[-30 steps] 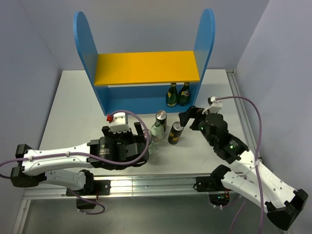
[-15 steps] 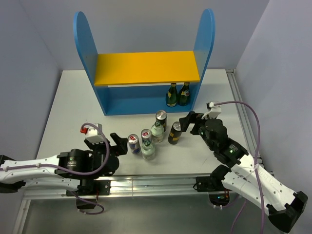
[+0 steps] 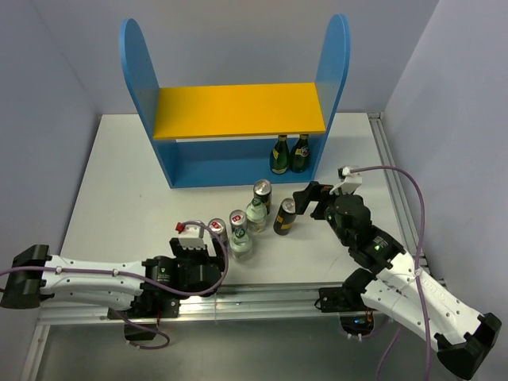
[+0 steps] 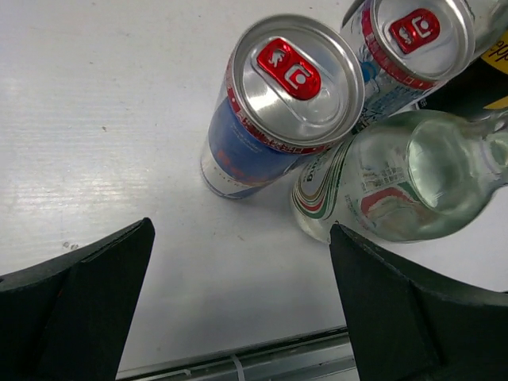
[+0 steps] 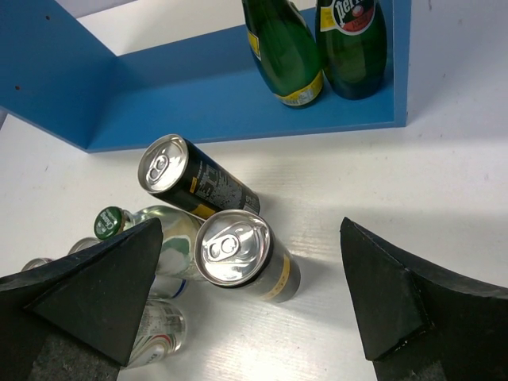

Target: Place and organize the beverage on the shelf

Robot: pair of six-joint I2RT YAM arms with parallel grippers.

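Beverage group, mid-bench (image 3: pixel 119 182), none of it held.

- Left tool (image 4: pixel 240 262): spread wide, empty, at the near edge, facing the blue-and-silver slim can (image 4: pixel 294 79).
- Second red-tabbed slim can (image 4: pixel 413 36): just right of the first; body colour hard to judge, possibly pale.
- Clear bottle (image 4: pixel 397 182): close against both cans.
- Green-capped clear bottle (image 5: pixel 109 222): just beyond.
- Two black-and-gold cans (image 5: pixel 238 250) (image 5: pixel 171 175): upright, right of the bottles.
- Right tool (image 5: pixel 251 238): spread wide, empty, over the nearer black-and-gold can.
- Two green bottles (image 3: pixel 279 155) (image 3: pixel 300 153): far right of the lower level of the shelf (image 3: pixel 139 63).
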